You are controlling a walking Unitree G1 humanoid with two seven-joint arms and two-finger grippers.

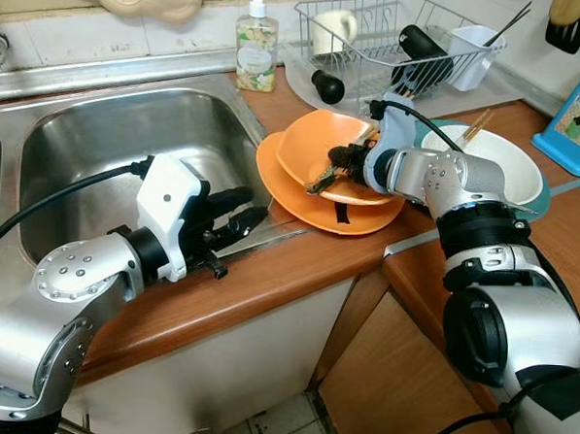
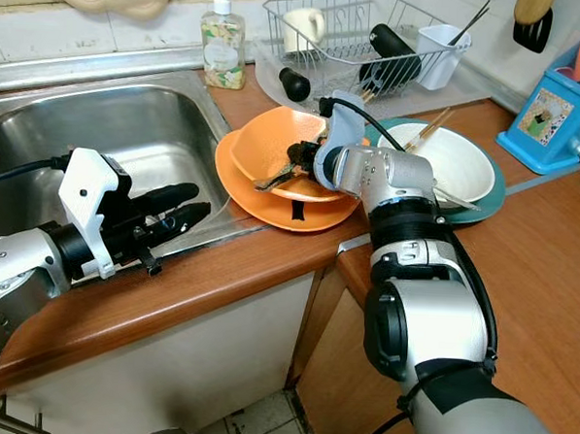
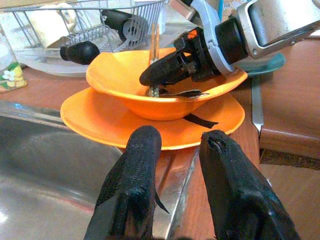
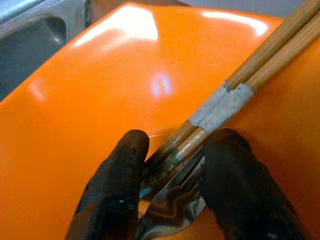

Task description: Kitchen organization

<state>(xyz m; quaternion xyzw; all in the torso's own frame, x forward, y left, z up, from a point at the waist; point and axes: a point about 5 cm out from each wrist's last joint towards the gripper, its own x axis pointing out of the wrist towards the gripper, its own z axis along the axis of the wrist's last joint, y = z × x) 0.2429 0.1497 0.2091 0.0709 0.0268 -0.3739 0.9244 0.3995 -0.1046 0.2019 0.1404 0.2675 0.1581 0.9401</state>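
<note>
Beside the stainless steel sink [image 1: 129, 141], on a brown wooden countertop [image 1: 267, 284], an orange bowl [image 1: 308, 145] is stacked on a wider orange plate [image 1: 300, 208]. Inside that bowl, the right gripper [image 4: 172, 170] is closed on a pair of wooden chopsticks [image 4: 240, 90] and a metal fork [image 4: 175, 202]. Toward the sink from the bowl, the left gripper [image 3: 177, 165] is held over the sink's rim with its fingers parted and nothing between them. Behind the bowl, a wire dish rack [image 1: 397, 38] and a soap bottle [image 1: 255, 50] are seen against the tiled wall. Just beyond the bowl, away from the sink, a white bowl [image 2: 458, 163] is set on a teal plate [image 2: 490, 203].
</note>
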